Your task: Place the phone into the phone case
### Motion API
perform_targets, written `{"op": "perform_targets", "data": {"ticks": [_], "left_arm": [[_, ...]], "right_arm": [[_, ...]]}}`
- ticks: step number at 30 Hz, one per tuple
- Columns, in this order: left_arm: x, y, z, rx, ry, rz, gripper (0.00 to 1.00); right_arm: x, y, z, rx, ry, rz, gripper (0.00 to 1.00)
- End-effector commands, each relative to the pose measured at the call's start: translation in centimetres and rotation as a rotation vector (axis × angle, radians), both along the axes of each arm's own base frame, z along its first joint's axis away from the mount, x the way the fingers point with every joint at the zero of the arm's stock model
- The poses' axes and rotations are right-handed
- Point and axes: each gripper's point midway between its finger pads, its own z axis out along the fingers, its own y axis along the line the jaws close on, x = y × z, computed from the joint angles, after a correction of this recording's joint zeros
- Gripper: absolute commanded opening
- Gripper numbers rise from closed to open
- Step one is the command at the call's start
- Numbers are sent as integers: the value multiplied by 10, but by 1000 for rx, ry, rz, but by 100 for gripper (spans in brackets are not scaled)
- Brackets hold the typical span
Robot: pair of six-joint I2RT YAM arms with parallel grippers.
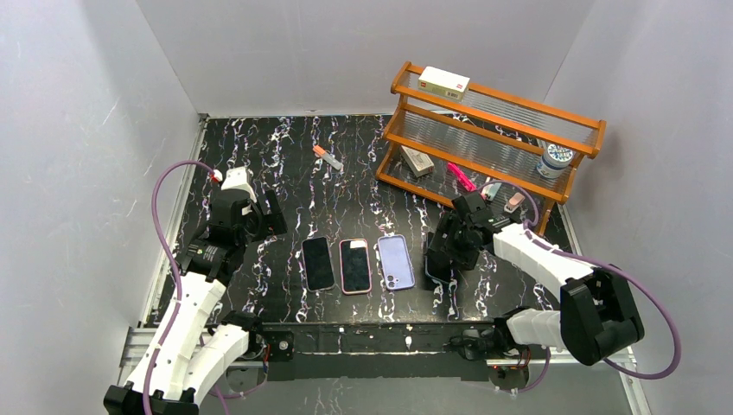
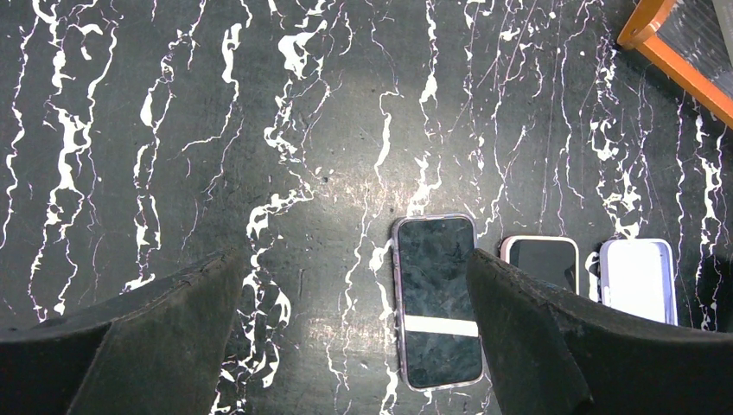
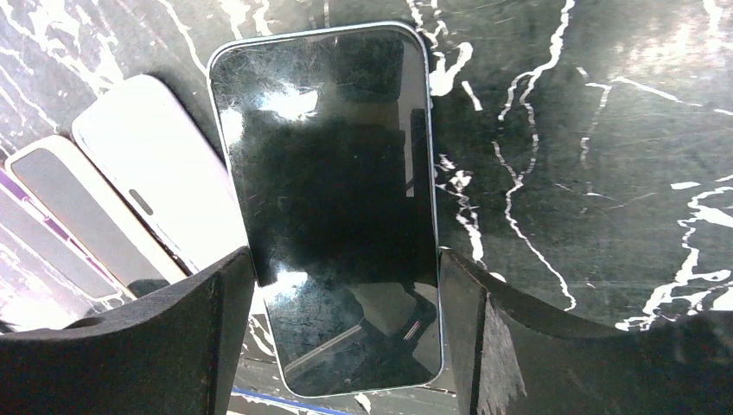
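A bare phone [image 3: 328, 156] with a dark screen lies face up between my right gripper's [image 3: 346, 259] fingers, which press on its two long edges near its lower end. From above, this phone [image 1: 433, 273] shows only partly under the right gripper [image 1: 445, 255]. Just left of it lies the lavender phone case [image 1: 396, 262], empty; it also shows pale in the right wrist view as the case [image 3: 164, 173]. My left gripper [image 2: 353, 264] hangs open over bare table, and from above the left gripper [image 1: 270, 214] is at the left, apart from the phones.
A dark phone in a clear case [image 1: 317, 263] and a pink-cased phone [image 1: 355, 265] lie left of the lavender case. A wooden rack [image 1: 493, 130] at the back right holds a box [image 1: 443, 82], a bottle [image 1: 553, 160] and small items. A small tube [image 1: 328, 157] lies mid-table.
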Motion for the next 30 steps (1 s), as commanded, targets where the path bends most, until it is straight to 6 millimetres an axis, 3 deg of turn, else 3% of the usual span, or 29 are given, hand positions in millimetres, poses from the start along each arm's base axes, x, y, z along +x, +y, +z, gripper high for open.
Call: {"op": "perform_targets", "data": {"ticks": [1,7,15,30], "left_arm": [[-1,1,-5,9,7,-2,98],[-1,1,-5,9,7,-2,98],[-2,1,-3,8,1,0,98],[-2,1,-2,5,-4,1,98]], "right_arm": [[17,24,21,72,-94,50,43],[15,33,18,37,-131,85,41],[12,25,-9,-58,-147,120,41],[14,25,-11,-105,-196,162,38]]}}
